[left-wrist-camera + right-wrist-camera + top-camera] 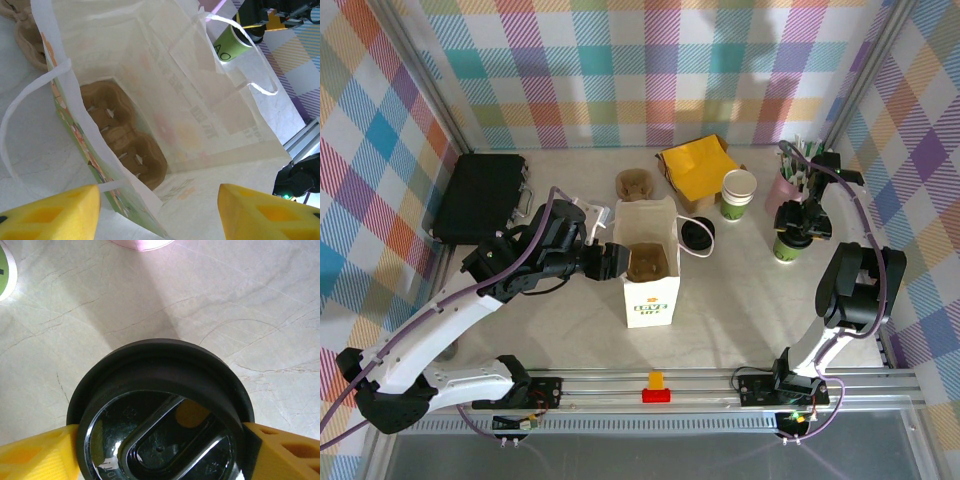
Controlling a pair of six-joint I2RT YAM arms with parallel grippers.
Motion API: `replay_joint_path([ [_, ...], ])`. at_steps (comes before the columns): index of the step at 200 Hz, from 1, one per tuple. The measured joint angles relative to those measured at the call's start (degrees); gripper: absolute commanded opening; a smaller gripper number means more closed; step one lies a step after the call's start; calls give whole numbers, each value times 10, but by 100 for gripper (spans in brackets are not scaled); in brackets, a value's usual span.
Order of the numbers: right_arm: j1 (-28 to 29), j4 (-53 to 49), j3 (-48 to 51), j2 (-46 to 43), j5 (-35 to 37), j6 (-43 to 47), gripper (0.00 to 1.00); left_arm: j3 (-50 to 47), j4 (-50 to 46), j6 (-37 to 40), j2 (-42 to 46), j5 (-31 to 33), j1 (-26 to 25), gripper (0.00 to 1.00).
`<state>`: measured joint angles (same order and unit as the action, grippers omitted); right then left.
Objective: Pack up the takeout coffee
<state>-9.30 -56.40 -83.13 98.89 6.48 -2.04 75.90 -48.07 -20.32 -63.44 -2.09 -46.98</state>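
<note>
The takeout coffee, a green cup with a black lid, stands on the table at the right. My right gripper is over it. Its yellow fingers press the lid's rim from both sides, so it is shut on the cup. The white paper bag stands upright and open mid-table, with a brown cup carrier at its bottom. My left gripper is at the bag's left rim, open, with the bag's side wall running between its fingers. The cup also shows beyond the bag.
A lidless cream-and-green cup and a loose black lid sit right of the bag. Behind are yellow napkins, a second brown carrier, a pink straw holder and a black case.
</note>
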Motion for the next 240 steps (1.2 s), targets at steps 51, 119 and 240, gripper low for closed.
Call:
replay_joint_path([
  [51,3,0,1,0,2,0,72,0,0,0,0,0,0,63],
  [119,58,-12,1,-3,0,-8,72,0,-1,0,1,0,1,63],
  [240,218,-60,6,-12,6,-60,75,0,-12,-13,21,1,3,63],
])
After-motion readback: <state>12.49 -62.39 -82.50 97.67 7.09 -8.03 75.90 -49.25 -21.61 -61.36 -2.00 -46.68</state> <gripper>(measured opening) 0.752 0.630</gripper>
